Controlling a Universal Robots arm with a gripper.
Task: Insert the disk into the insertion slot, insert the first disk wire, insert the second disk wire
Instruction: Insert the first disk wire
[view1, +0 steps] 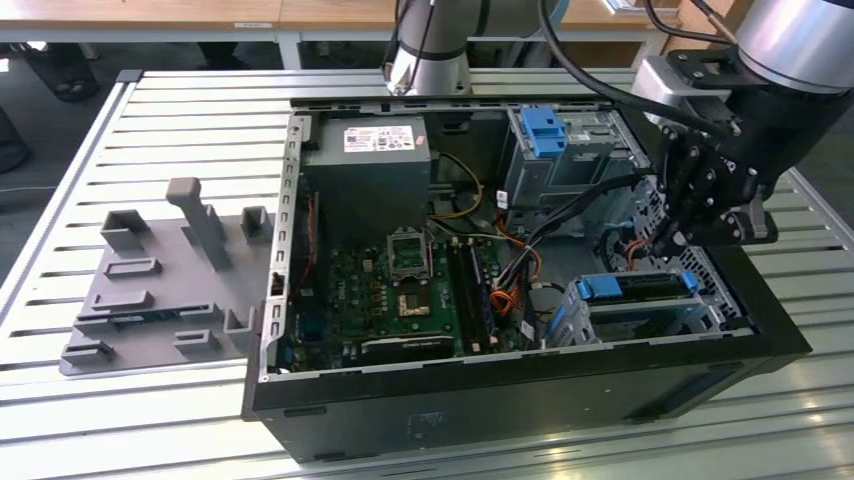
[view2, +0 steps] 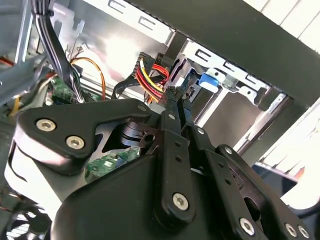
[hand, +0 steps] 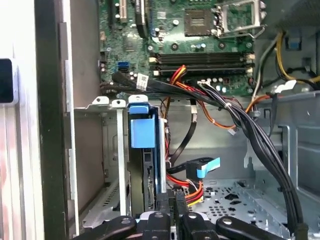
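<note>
Disk, a flat silver hard drive in a bright blue plastic carrier (view1: 635, 285), sits in the low silver-grey sheet-metal drive cage (view1: 641, 322) at the exterior view's lower right; the black gripper (view1: 665, 243) hangs just above it in the frame, fingers (view2: 169, 117) drawn together beside a red-and-yellow wire bundle (view2: 150, 75). The wiring step, I judge, wants a square, gentle push; whether a plug is pinched, and the drive's port, are hidden.

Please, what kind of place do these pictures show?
Probably a robotics lab or test workshop, set up for computer assembly. An open computer case stands on a slatted metal table, a robot arm reaches into it, and a grey moulded fixture lies beside it. Wooden desks stand behind.
</note>
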